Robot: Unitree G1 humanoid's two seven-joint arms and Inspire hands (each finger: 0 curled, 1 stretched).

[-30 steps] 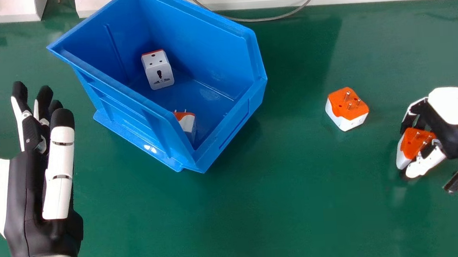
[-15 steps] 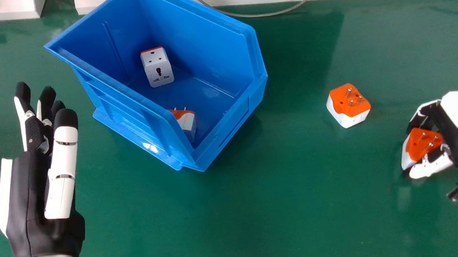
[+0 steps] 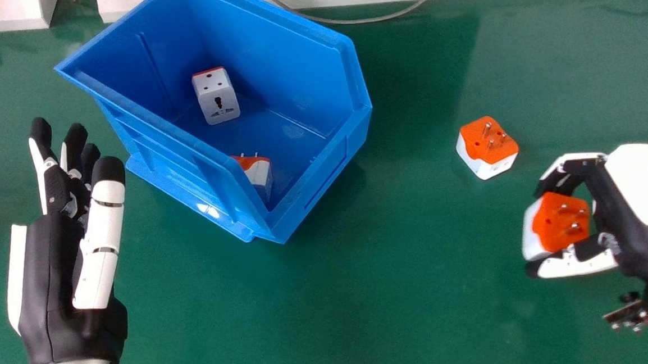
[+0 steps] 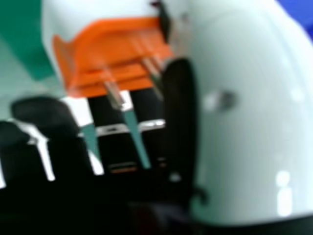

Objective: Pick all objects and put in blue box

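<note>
holding: the right hand (image 3: 647, 184) is gripping an orange-and-white adapter (image 3: 560, 224), its fingers and thumb closing on the sides and its metal pins facing up.

grip: part of the contact is hiding behind the thumb in the right hand view, so how firmly the hand is pinching is hard to judge; it is probably secure enough for carrying.

box: the blue box (image 3: 316, 58) is standing well apart from the held adapter, to its left and farther forward. its long axis is running slantwise, from far left to near right, so the near right end is facing the loaded hand, and its top is lying open.

in the box: a white adapter (image 3: 216, 95) is sitting toward the back, and a second adapter (image 3: 259, 177) is resting against the near wall.

loose adapter: another orange-topped adapter (image 3: 488, 146) is lying on the green table (image 3: 364, 292), pins up, between the box and the right hand, near that hand and just forward of the straight way across.

left hand: the left hand (image 3: 50, 266) is waiting at the left of the head view, fingers straight and carrying nothing. it is lying nearer the box, but the right one is bearing the load.

next: the coming move is calling for a lift and a carry leftward and forward, clearing both the loose adapter and the near right rim before letting go.
</note>
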